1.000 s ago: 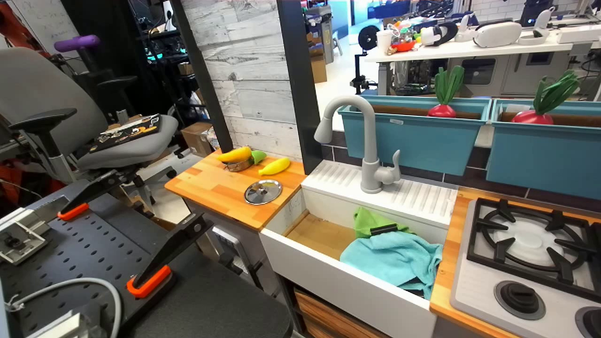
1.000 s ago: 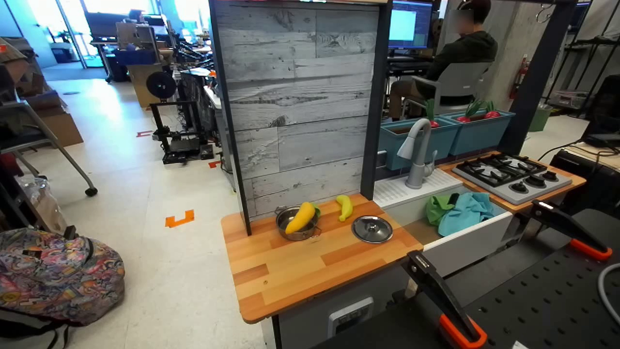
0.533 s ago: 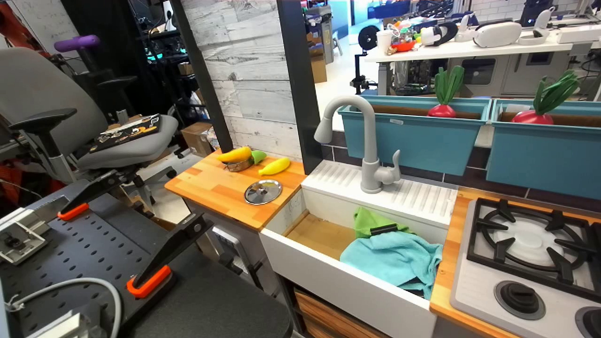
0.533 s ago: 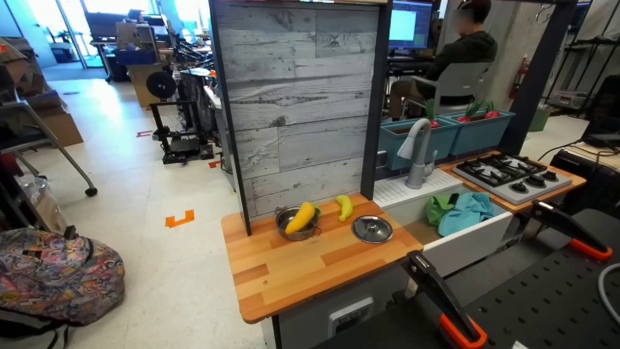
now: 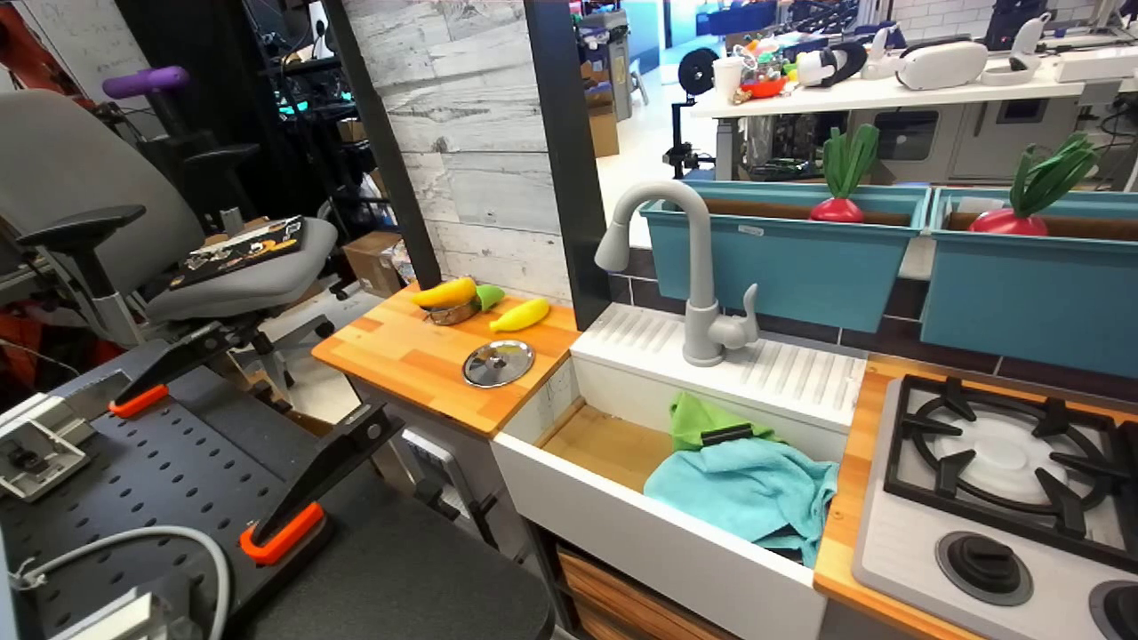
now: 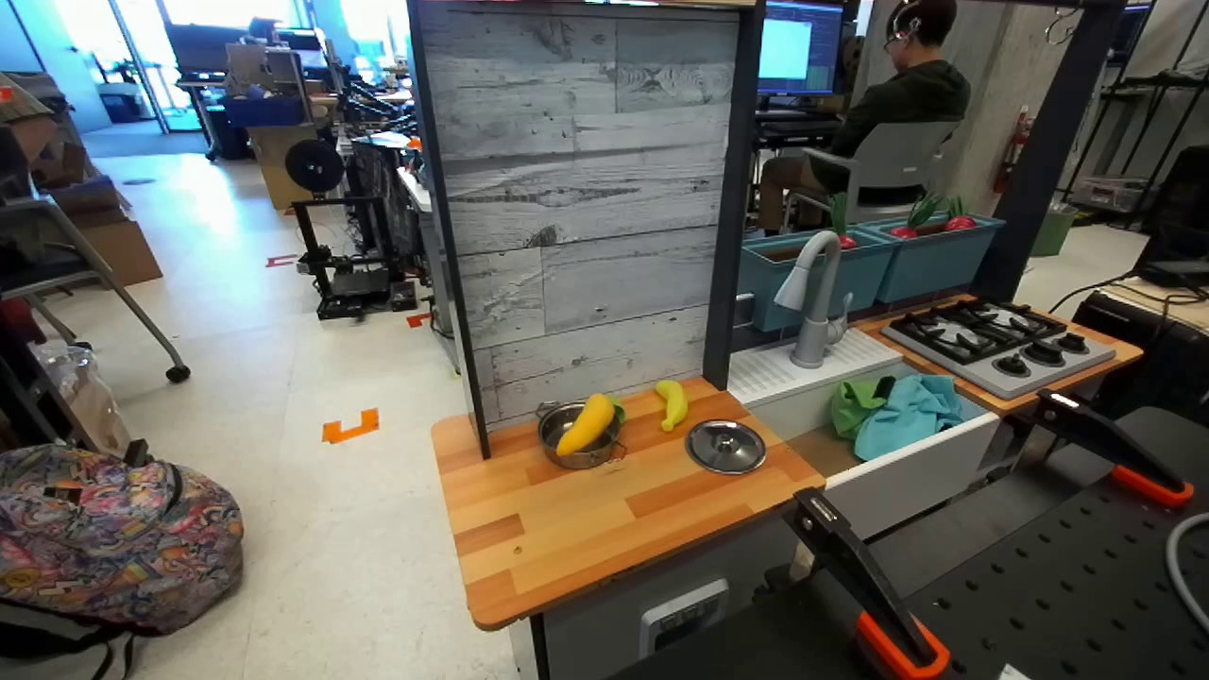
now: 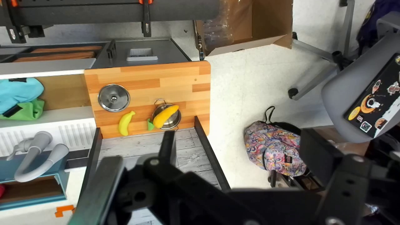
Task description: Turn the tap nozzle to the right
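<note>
The tap nozzle is a tall grey gooseneck spout [image 5: 701, 258] standing on the white ribbed ledge behind the sink. Its curved end points left towards the dark post, and a small side lever [image 5: 749, 311] is at its base. It also shows in the other exterior picture as a grey spout [image 6: 819, 302], and at the left of the wrist view as a grey curved spout [image 7: 59, 152]. My gripper [image 7: 240, 140] shows only in the wrist view. Its fingers are wide apart with nothing between them. It is well away from the spout, which lies left of the jaws.
Blue planters [image 5: 782, 258] stand behind the spout, and a dark post [image 5: 569, 169] with a plank wall is beside it. The sink [image 5: 658, 551] holds green and blue cloths. The wooden counter [image 5: 418, 369] bears a lid, banana and pot. A stove [image 5: 898, 524] is right.
</note>
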Robot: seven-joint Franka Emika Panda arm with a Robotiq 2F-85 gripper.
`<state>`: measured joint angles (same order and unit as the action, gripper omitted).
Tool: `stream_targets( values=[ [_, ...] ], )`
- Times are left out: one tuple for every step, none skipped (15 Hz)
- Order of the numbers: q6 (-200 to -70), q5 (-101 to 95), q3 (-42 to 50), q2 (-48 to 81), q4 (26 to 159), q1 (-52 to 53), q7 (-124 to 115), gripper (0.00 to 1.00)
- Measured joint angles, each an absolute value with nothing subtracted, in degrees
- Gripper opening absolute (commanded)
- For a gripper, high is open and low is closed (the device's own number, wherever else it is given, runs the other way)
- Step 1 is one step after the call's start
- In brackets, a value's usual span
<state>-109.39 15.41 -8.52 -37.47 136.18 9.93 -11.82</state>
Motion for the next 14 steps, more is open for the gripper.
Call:
stream_targets(
  values=[
    [-109.39, 15.41, -8.52, -37.47, 136.18, 9.93, -11.82, 1.00],
    [-109.39, 15.41, -8.52, -37.47, 136.18, 9.93, -11.82, 1.00],
    [-109.39, 15.41, -8.52, -37.47, 136.18, 9.93, -11.82, 1.00],
    [-109.39, 15.41, -8.52, -37.47, 136.22, 9.93, -11.82, 1.00],
    [-109.39, 15.38, -8.52, -37.44, 136.43, 9.80, -11.82, 1.00],
    [-109.46, 15.25, -8.52, -37.37, 136.89, 9.42, -11.82, 1.00],
    [-109.61, 15.18, -8.49, -37.18, 137.58, 8.89, -11.76, 1.00],
    [-110.08, 15.07, -8.38, -36.90, 138.53, 8.25, -11.73, 1.00],
    [-110.74, 14.90, -8.25, -36.45, 139.59, 7.47, -11.70, 1.00],
    [-111.86, 14.61, -8.11, -35.83, 140.78, 6.64, -11.66, 1.00],
    [-113.21, 14.18, -7.93, -35.01, 142.01, 5.79, -11.52, 1.00],
    [-114.98, 13.73, -7.67, -34.00, 143.36, 4.96, -11.28, 1.00],
    [-116.93, 13.47, -7.29, -32.82, 144.66, 4.21, -11.01, 1.00],
    [-119.17, 13.22, -6.78, -31.45, 145.99, 3.52, -10.73, 1.00]
  ],
)
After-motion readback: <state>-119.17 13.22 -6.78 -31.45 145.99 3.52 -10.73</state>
